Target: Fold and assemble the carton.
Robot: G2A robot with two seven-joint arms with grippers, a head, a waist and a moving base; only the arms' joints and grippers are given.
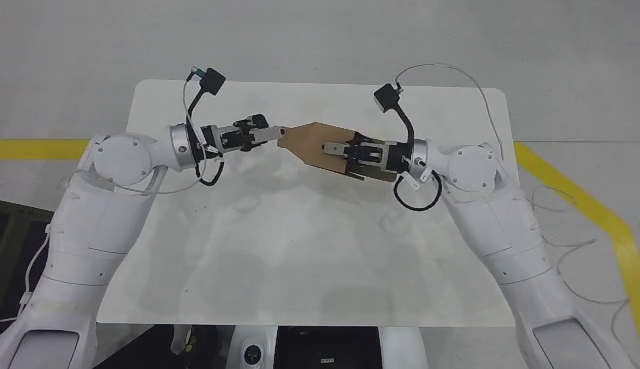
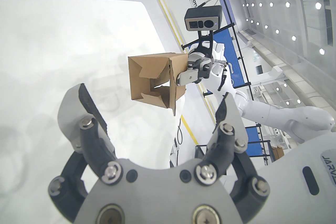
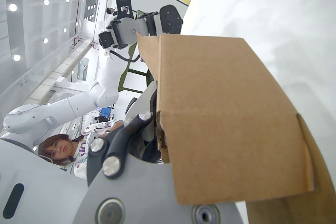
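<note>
The brown carton (image 1: 315,144) hangs above the far middle of the white table (image 1: 300,269). My right gripper (image 1: 345,154) is shut on its right-hand wall, and one finger (image 3: 145,107) shows beside the cardboard (image 3: 223,117). In the left wrist view the carton's open end (image 2: 152,78) faces me, with its inner flaps partly folded in. My left gripper (image 1: 268,129) is open just off the carton's left end, its two fingers (image 2: 86,104) spread wide with nothing between them.
The table top under and in front of both arms is bare white. Yellow floor tape (image 1: 40,149) runs past the table on both sides. Cables loop off each wrist camera mount (image 1: 400,109).
</note>
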